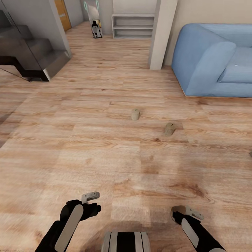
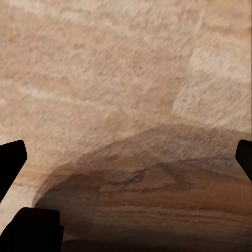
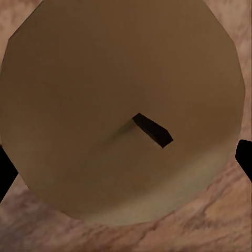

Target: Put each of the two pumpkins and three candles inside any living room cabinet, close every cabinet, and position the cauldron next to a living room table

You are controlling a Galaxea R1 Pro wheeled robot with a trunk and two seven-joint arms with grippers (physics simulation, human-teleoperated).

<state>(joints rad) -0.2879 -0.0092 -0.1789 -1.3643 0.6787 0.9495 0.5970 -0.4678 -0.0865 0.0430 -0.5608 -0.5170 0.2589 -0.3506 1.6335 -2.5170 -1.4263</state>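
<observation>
We look straight onto the flat end of a candle [image 3: 94, 105], a many-sided tan disc that takes up most of the picture. A short dark wick [image 3: 152, 129] sits near its middle, lying aslant. The right gripper's [image 3: 126, 165] dark fingertips [image 3: 244, 157] show at either edge of the frame, one on each side of the candle. Behind it, wood-grain floor [image 3: 220, 220] shows at the corners.
</observation>
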